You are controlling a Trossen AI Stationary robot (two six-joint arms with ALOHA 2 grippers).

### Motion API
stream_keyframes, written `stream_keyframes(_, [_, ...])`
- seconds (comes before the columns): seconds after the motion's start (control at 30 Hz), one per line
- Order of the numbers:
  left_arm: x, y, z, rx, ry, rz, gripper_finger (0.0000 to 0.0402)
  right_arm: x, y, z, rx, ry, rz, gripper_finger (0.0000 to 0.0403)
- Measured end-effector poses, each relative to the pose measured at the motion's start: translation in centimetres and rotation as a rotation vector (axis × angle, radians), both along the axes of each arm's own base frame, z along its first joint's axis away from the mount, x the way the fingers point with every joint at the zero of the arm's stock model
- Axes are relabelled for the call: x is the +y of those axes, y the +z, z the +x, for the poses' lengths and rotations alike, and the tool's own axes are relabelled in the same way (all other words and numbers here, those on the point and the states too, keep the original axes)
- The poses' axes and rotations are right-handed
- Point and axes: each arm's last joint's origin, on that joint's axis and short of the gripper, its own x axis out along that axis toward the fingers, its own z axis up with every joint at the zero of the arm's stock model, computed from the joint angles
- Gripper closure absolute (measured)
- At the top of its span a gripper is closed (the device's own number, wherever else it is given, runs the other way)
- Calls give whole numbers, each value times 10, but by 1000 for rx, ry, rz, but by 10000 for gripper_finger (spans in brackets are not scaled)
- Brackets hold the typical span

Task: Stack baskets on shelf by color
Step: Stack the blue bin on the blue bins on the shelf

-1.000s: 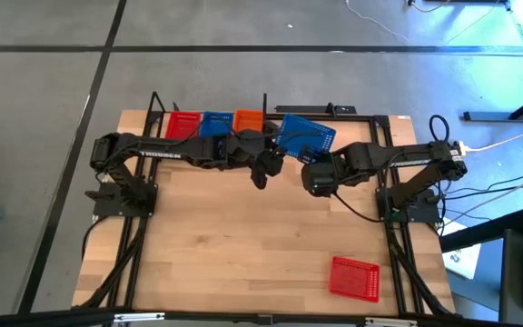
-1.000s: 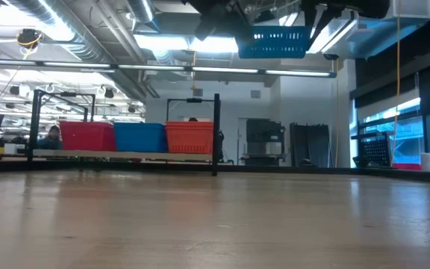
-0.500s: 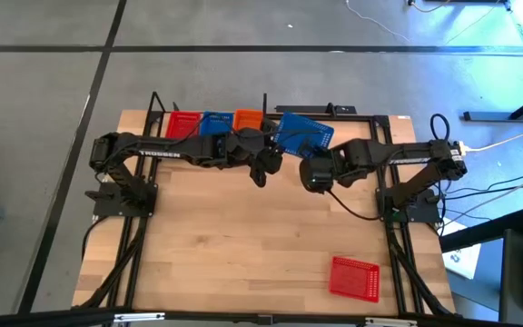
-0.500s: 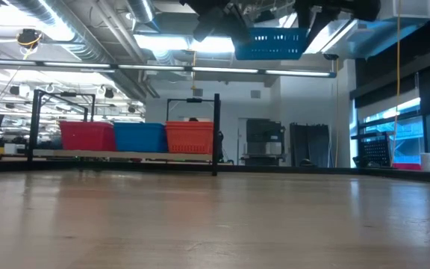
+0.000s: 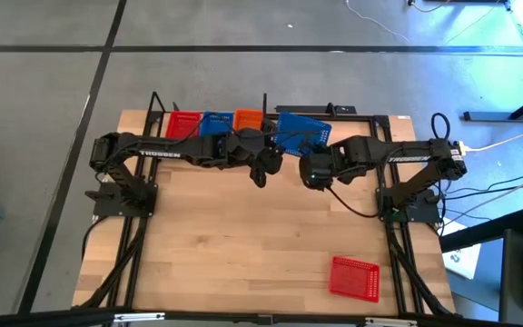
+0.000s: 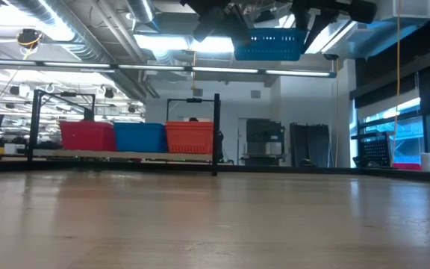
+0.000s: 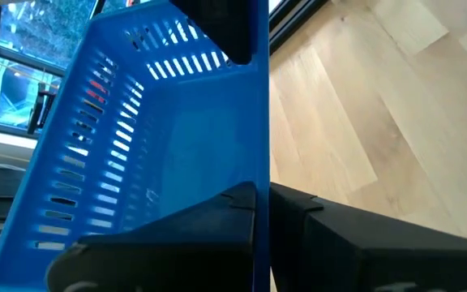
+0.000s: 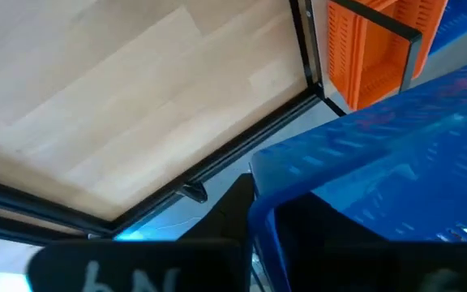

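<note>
A blue basket hangs in the air above the far edge of the table, just right of the shelf's end post, carried high enough that the low view shows it up near the ceiling lights. Both claws have it: the left gripper is clamped on one wall, a finger on either side of the blue mesh, and the right gripper pinches another edge the same way. On the shelf, along the table's far side, three colour groups stand side by side and touching: red at the left, blue in the middle, orange at the right end next to the black upright post. How many baskets are nested in each group cannot be told. One more red basket lies alone on the light wooden tabletop, near the front right corner and well apart from everything else. So five separate basket positions show: three on the shelf, one held, one loose. Behind the table the room has exposed ducts, strip lights, dark cabinets and large windows at the right; grey floor surrounds the table.
</note>
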Motion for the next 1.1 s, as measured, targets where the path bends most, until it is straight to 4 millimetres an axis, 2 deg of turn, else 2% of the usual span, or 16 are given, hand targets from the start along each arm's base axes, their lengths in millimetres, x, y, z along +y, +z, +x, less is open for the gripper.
stream_keyframes(0.2, [0,0,0,-1,0,1,401,-1,-1,0,-28,-46,56,384])
stream_keyframes(0.3, [0,0,0,-1,0,1,401,-1,-1,0,-33,-49,65,383])
stream_keyframes(0.4, [0,0,0,0,-4,-1,401,-1,-1,1,-41,-54,70,361])
stream_keyframes(0.67, [-1,-3,0,22,-12,-8,401,0,0,3,-67,-47,80,271])
stream_keyframes(0.83, [-1,-6,-2,45,11,-34,401,-1,3,2,-92,-53,66,253])
stream_keyframes(0.93, [2,-5,-5,45,62,-55,401,2,13,-1,-139,-43,71,252])
stream_keyframes(1.1, [13,-3,-11,35,164,-69,401,9,47,-6,-295,-47,102,251])
